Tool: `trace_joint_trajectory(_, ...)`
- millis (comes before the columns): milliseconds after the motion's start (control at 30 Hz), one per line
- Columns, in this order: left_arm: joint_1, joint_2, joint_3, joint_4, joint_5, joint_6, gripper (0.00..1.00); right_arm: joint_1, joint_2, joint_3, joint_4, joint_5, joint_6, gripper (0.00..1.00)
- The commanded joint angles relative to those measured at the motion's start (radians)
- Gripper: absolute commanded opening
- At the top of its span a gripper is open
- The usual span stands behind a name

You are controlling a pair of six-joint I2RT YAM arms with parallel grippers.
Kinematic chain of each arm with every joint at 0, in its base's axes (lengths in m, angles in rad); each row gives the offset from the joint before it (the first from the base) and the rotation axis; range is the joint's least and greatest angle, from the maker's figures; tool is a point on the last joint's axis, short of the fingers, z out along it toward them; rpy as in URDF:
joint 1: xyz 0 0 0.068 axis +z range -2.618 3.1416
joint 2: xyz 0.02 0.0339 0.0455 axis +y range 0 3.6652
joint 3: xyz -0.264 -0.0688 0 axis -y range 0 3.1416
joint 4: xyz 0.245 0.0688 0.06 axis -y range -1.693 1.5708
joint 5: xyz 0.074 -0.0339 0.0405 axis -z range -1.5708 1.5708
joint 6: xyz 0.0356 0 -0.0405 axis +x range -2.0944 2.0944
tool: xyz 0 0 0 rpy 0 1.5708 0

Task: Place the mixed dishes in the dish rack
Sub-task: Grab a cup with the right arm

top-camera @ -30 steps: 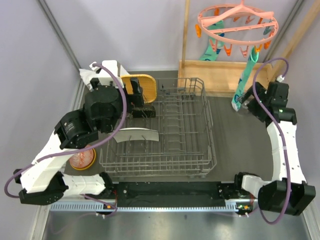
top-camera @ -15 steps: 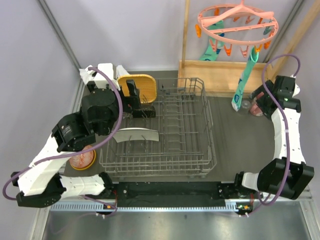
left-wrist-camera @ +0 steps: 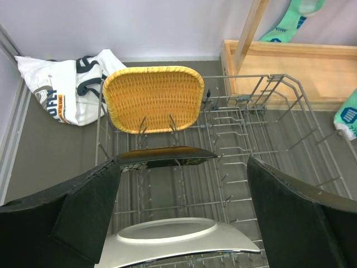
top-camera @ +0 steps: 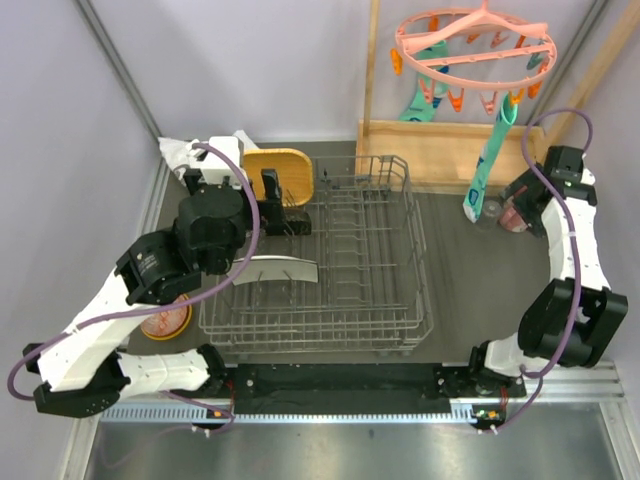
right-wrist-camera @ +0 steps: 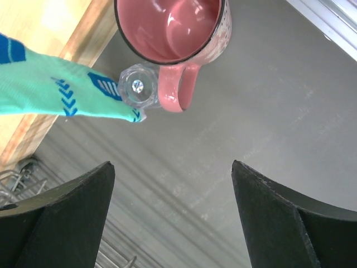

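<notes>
Dark table (top-camera: 470, 285), right claw (right-wrist-camera: 172, 163) wide, empty beside pink cup (right-wrist-camera: 173, 25); left claw (left-wrist-camera: 183, 162) wide over dish rack (top-camera: 372, 252).

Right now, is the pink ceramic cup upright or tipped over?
Upright: the pink cup stands on the dark grey table, mouth facing up, inside empty.

The grey wire dish rack (top-camera: 418, 300) sits mid-surface (top-camera: 470, 290). At its far left corner the yellow woven plate (left-wrist-camera: 153, 97) stands upright between prongs. In front of it comes the black plate (left-wrist-camera: 164, 156), seen edge-on, then the pale plate (left-wrist-camera: 178, 239). Right of the rack, the pink cup (right-wrist-camera: 173, 25) stands upright, with the small clear glass (right-wrist-camera: 138, 86) just beside its handle. The orange bowl (top-camera: 165, 320) rests left of the rack, partly hidden.
</notes>
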Motion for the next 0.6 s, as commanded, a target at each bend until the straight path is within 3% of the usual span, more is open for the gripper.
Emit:
trace_joint_trajectory(0, 0.012, -0.006, -0.029, 0.068, -0.004, 0.024, 0.99, -0.013, 0.052, 0.070, 0.041, 0.028, -0.002, 0.82)
trace_joint_trajectory(567, 0.059, -0.022, -0.062, 0.091, 0.048, 0.021, 0.99, -0.002, 0.230, 0.090, 0.110, 0.137, 0.048, 0.70)
